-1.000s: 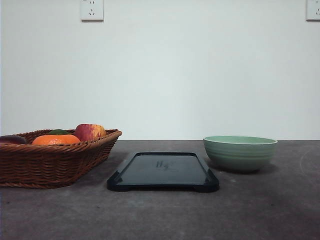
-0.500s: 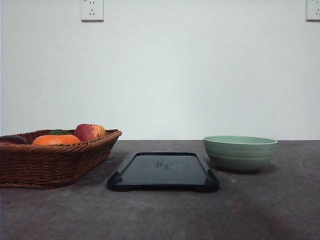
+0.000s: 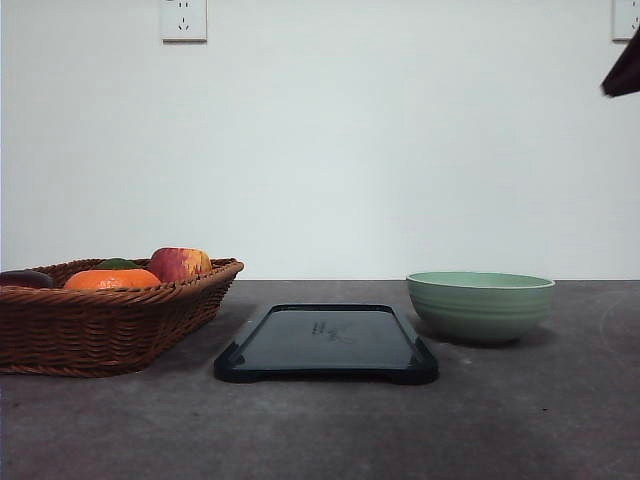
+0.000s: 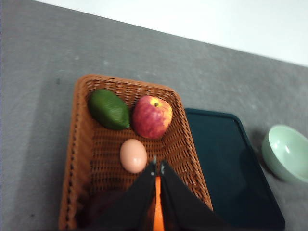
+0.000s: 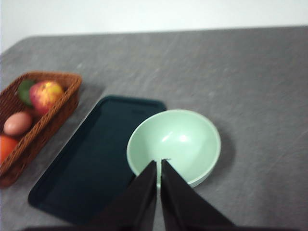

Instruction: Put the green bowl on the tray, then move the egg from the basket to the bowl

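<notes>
**Both jaws closed above the table, bowl not yet on tray**

The left gripper (image 4: 158,166) was seen with its jaws drawn together, only a thin slit left between the tips, and nothing was held. The jaws were poised over the basket (image 4: 79,144), which rested on the grey table (image 4: 38,62). The egg (image 4: 133,155) lay on the basket floor just ahead of the jaw tips and slightly to one side; whether it was touched could not be told. Farther beyond the jaws, a red-yellow apple (image 4: 152,116) and a green avocado-like fruit (image 4: 109,109) were set side by side, touching or nearly so. An orange object (image 4: 157,211) was glimpsed through the slit beneath the jaws.

The right gripper (image 5: 159,165) was likewise seen with its jaws pressed nearly shut and empty. The tips were held above the near rim of the green bowl (image 5: 183,139), which stood upright and empty on the table. The tray (image 5: 91,163) lay flat just beside the bowl, on the side towards the basket, and was bare.

In the front view, the tray (image 3: 325,343) was found between the basket (image 3: 110,325) and the bowl (image 3: 480,306), close to each but apart from both. A dark part of the right arm (image 3: 625,70) was seen high at the edge
</notes>
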`<state>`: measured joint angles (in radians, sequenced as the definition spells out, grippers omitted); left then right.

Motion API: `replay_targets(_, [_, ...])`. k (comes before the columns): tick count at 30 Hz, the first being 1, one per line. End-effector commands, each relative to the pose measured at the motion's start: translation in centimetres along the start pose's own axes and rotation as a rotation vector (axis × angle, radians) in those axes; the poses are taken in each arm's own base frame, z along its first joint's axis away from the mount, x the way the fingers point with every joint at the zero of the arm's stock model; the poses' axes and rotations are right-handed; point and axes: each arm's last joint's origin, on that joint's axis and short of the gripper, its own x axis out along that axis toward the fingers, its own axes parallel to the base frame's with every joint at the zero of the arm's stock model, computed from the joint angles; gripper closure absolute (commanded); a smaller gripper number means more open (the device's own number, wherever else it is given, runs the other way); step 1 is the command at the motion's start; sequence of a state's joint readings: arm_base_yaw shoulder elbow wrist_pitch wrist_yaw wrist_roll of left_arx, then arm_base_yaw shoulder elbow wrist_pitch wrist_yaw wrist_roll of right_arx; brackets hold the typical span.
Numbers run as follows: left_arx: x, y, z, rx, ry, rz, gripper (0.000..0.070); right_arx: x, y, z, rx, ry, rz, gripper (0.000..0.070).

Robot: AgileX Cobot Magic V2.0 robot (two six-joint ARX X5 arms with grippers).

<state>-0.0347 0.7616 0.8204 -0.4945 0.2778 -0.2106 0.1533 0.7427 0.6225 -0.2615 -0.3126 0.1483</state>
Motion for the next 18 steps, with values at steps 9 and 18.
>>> replay_targets(9, [2.9, -1.5, 2.0, 0.166, 0.216, -0.072, 0.0700, 2.7, 0.8, 1.6, -0.003, 0.151, 0.043, 0.0694])
replay_targets(18, [3.5, -2.0, 2.3, 0.183, 0.236, -0.095, 0.0368, 3.2, 0.8, 2.1, 0.014, 0.213, 0.034, 0.0352])
